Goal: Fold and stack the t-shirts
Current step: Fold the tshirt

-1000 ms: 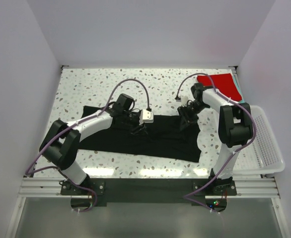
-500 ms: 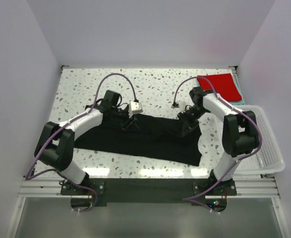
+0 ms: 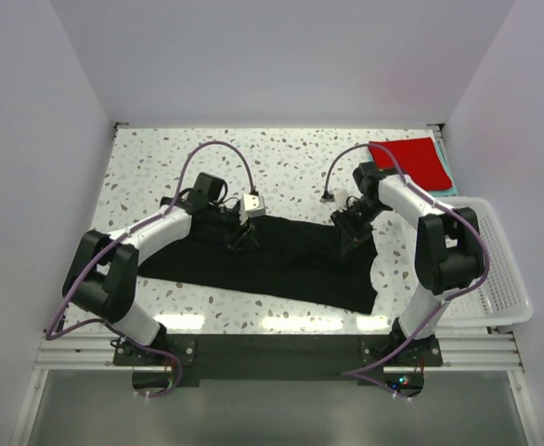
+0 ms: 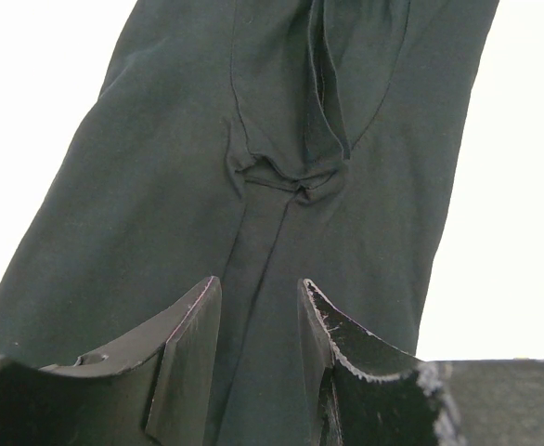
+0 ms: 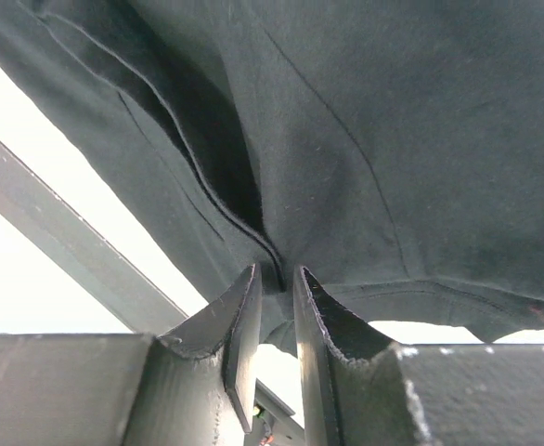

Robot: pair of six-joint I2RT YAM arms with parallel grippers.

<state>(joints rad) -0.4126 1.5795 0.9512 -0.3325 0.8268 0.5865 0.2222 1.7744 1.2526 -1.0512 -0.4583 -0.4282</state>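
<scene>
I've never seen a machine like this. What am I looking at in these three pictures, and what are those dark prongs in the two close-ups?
These are two robot arms bolted to the near edge of a speckled table. The wide picture comes from a camera fixed above and behind them. The close-ups come from small cameras on the wrists, so the prongs are each arm's own two fingers. The left gripper and the right gripper are both part open above the black shirt spread across the table. In the far right corner lies a red shirt with a teal shirt showing beneath it; a white basket sits at the right edge.
</scene>
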